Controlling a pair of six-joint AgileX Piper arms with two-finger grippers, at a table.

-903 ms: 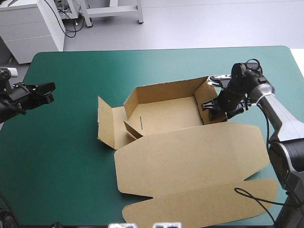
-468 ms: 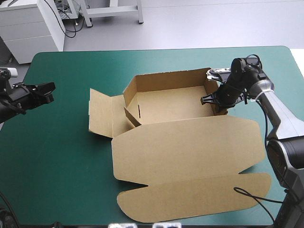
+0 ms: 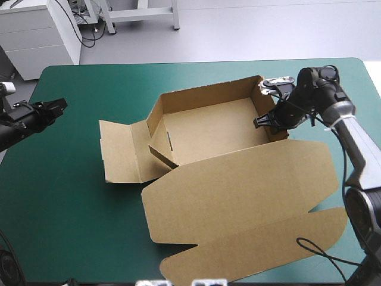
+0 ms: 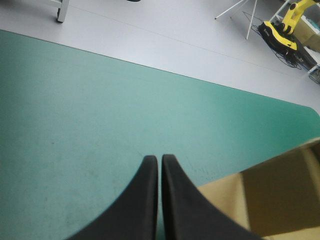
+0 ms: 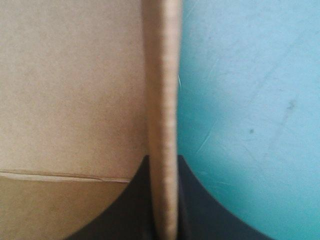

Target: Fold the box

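The brown box sits mid-table as an open tray with its walls raised. Its lid lies flat toward the table's front edge, and side flaps lie flat at its left end. My right gripper is shut on the box's right wall. In the right wrist view the wall's edge runs upright between my black fingers, with the right gripper pinching it. My left gripper hovers by the table's left edge, shut and holding nothing. The left wrist view shows the left gripper over teal-green cover, with the box beside it.
The lid's front flap reaches close to the table's front edge. The teal-green cover stretches between the box's left flaps and the table's left edge. The table's right edge lies just beyond my right arm.
My right gripper has gone from open to shut on the box's right wall. The box has swung round, its left flaps sliding left. The left arm has barely moved.
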